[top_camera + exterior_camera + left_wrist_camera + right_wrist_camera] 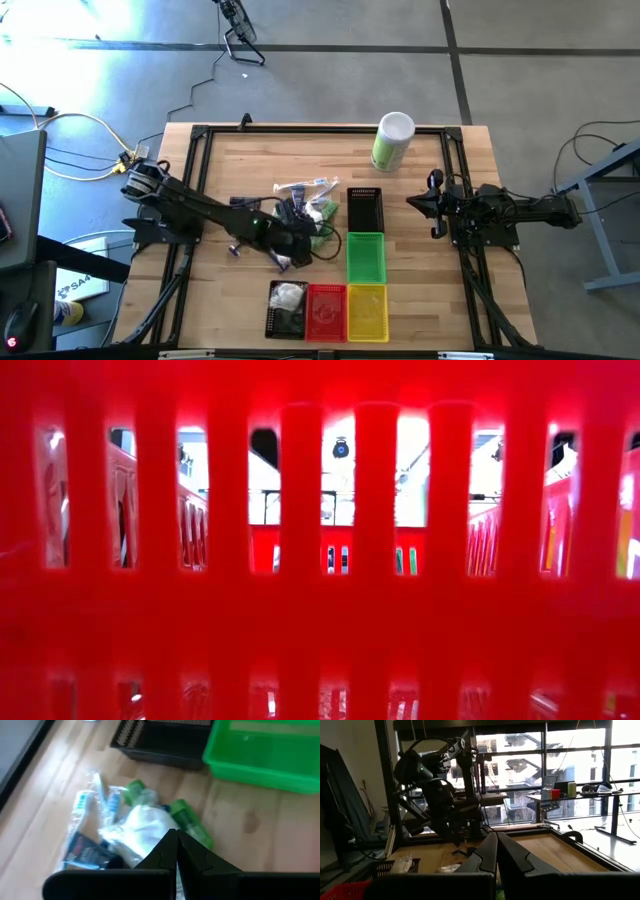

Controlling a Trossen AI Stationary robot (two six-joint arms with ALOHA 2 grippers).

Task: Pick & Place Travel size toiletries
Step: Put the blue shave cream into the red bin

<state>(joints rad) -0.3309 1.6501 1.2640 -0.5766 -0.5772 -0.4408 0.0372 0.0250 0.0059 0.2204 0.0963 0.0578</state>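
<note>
The toiletries lie in a pile (305,205) on the table's middle. In the left wrist view the pile shows a white crinkly pouch (140,827), two green bottles (187,822) (135,790), clear-wrapped sticks (92,802) and a dark blue tube (85,852). My left gripper (305,228) (176,836) is shut, its tips right over the pouch's edge. Another white pouch (288,295) lies in the near black basket (272,322). My right gripper (412,203) (496,837) waits shut at the table's right, above the wood. My left gripper has its shut fingertips (170,842) over the white pouch's edge (155,827), coming slanting down from the table's left. I cannot tell whether they touch the pouch, and nothing shows between them.
A second black basket (365,208) and a green basket (366,257) stand right of the pile. Red (325,310) and yellow (367,310) baskets sit at the near edge. A tall green-and-white canister (393,140) stands far right. The red basket's wall (320,540) fills the low view.
</note>
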